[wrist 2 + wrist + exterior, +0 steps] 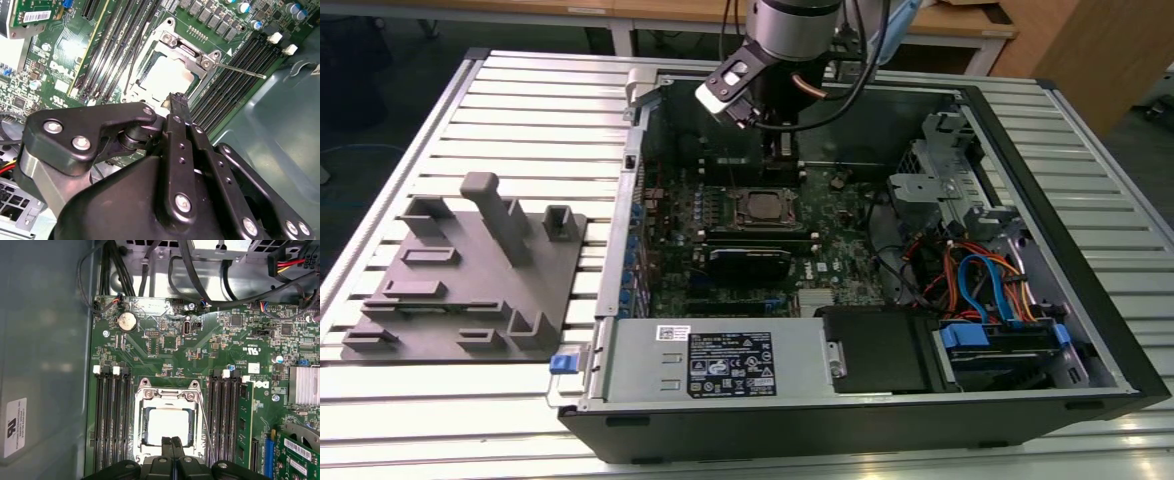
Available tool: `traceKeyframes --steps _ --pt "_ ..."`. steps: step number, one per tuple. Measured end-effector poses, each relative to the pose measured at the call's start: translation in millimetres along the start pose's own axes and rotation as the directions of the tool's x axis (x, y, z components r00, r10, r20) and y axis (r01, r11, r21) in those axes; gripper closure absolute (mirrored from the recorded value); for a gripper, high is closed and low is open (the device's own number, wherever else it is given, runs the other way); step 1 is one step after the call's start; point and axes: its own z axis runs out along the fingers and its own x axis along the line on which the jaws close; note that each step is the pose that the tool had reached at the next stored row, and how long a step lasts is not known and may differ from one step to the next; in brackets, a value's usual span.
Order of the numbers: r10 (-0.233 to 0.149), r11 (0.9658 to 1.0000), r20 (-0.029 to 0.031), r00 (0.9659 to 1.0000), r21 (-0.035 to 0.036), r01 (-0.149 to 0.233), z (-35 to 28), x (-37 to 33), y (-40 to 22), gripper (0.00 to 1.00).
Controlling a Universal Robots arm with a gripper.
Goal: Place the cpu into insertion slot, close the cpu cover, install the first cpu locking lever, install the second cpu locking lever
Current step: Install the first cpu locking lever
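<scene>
The cpu (167,422), a pale silver-grey square, lies in the insertion slot (758,207) of the green motherboard (165,347); it is also seen in the second wrist view (165,75). The cpu cover (139,425) lies flat around it as a silvery frame (187,52). A thin locking lever (240,70) sticks out from the slot's corner over the memory slots, and its rod (205,425) runs beside the slot. My gripper (172,441) hovers above the slot's edge, fingers pressed together and holding nothing (177,100). In the exterior view it (781,155) hangs over the far side of the board.
The open computer case (1067,180) walls in the board. Black memory slots (112,420) flank the slot on both sides. Cables (974,280) and drive bays fill the exterior view's right, and a power supply (720,360) sits at the front. A grey fixture plate (467,280) lies outside, at the left.
</scene>
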Motion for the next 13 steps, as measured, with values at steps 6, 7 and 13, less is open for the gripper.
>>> traceKeyframes --steps 6,7,13 --pt "-0.055 0.9985 -0.0004 0.9985 -0.0002 0.055 0.0 0.0 0.0 0.89" --pt "-0.065 0.9979 -0.0004 0.9979 -0.0002 0.065 0.0 0.0 0.0 0.89" --pt "-0.100 0.9950 -0.0004 0.9950 -0.0004 0.100 0.0 0.0 0.0 0.89"
